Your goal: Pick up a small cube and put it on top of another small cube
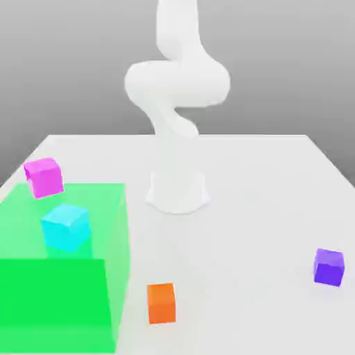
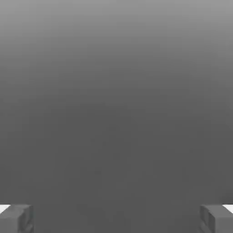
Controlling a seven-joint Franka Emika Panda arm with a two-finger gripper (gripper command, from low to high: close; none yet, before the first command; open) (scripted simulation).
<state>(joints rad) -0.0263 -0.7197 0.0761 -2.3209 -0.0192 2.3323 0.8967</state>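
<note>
The arm's base (image 1: 177, 191) stands on the worktop (image 1: 263, 208), toward its far middle. At the exterior view's left sits a see-through box (image 1: 104, 277) with one cube (image 1: 66, 227) within its bounds and another cube (image 1: 44, 177) at its far corner. A third cube (image 1: 161, 303) lies just right of the box near the front edge, and the small cube (image 1: 328, 267) lies well apart at the right.
</note>
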